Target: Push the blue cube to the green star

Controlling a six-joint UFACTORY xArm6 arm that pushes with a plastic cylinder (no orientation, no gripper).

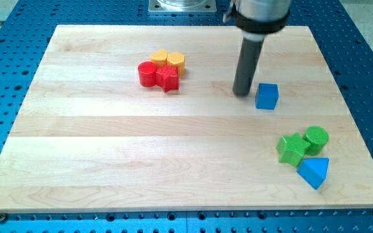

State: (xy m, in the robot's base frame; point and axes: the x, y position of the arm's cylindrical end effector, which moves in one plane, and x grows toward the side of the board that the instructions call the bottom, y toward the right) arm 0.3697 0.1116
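Note:
The blue cube [267,96] sits on the wooden board at the view's upper right. The green star [292,148] lies at the lower right, well below the cube and a little to its right. My tip [242,92] rests on the board just left of the blue cube, with a narrow gap between them. The dark rod rises from the tip toward the view's top.
A green cylinder [316,138] touches the green star on its right. A blue triangular block [314,171] lies just below them. A cluster of a red cylinder [148,74], a red star [169,78] and two yellow blocks [168,59] sits at the upper left of centre.

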